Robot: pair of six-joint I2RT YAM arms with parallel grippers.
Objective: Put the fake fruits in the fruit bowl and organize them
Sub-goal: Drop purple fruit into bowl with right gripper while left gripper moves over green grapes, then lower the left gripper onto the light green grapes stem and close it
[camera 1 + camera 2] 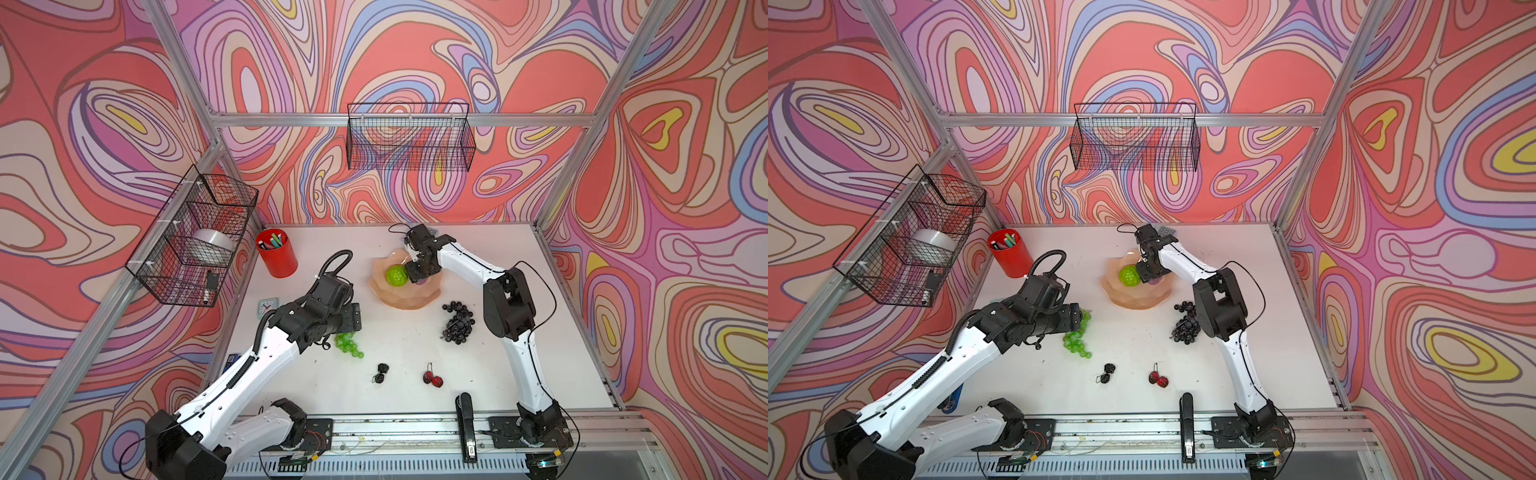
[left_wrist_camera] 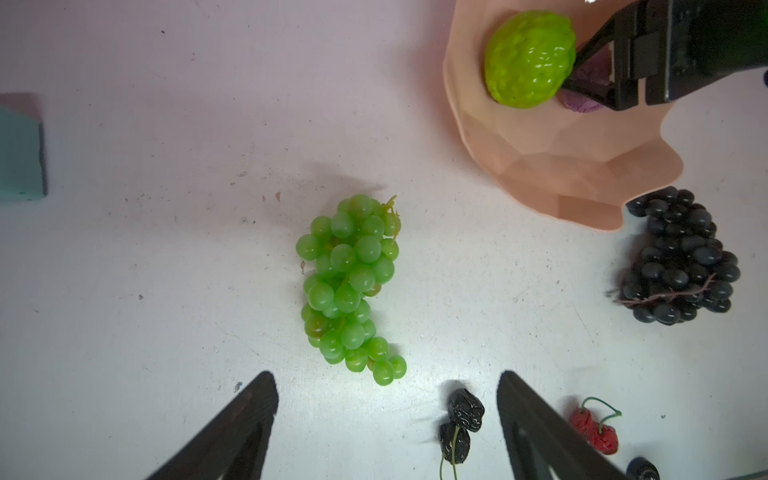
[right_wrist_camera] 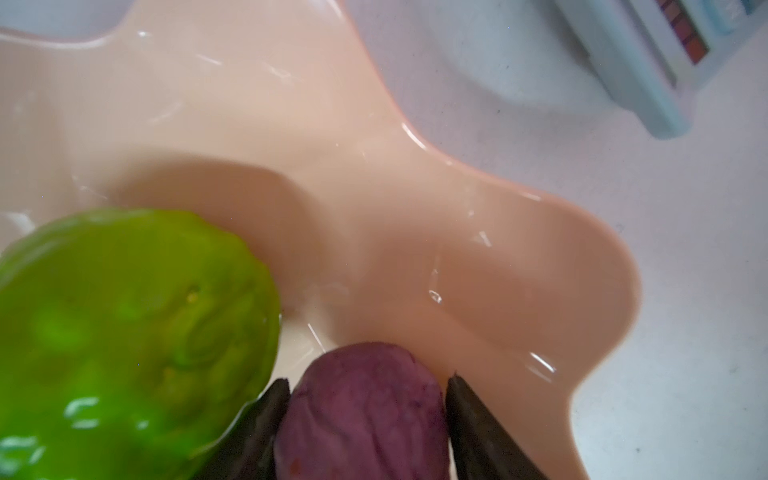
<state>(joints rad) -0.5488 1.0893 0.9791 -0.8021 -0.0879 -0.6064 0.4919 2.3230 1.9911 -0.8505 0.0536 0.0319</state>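
Swirling pink, coral and lilac patterns covered the walls around me, and the white table (image 1: 407,340) lay between my two arms. The fruit bowl (image 1: 399,301), peach-pink with a scalloped rim, stood toward the back middle of the table. My right gripper (image 3: 370,378) reached down into it. The bumpy purple ball (image 3: 365,407) sat on the bowl's floor between my two fingers, which flanked it closely on both sides. I could not tell whether they pressed it or stood just clear. The bumpy lime-green ball (image 3: 124,332) lay in the bowl too, right beside the purple one and against the outside of one finger.

My left gripper (image 2: 386,374) hung over the table with its fingers spread wide and nothing between them. The green grape bunch (image 2: 353,286) lay on the table just under it, partly hidden by the gripper in both top views. The dark purple grape bunch (image 1: 458,322) lay on the table just beside the bowl's near rim, on my right. Nearer the front edge, the black cherry pair (image 1: 381,372) and the red cherry pair (image 1: 432,376) lay near each other, apart from both bunches. A red pen cup (image 1: 277,253) stood at the back left, and a black stapler (image 1: 467,428) lay at the front edge.
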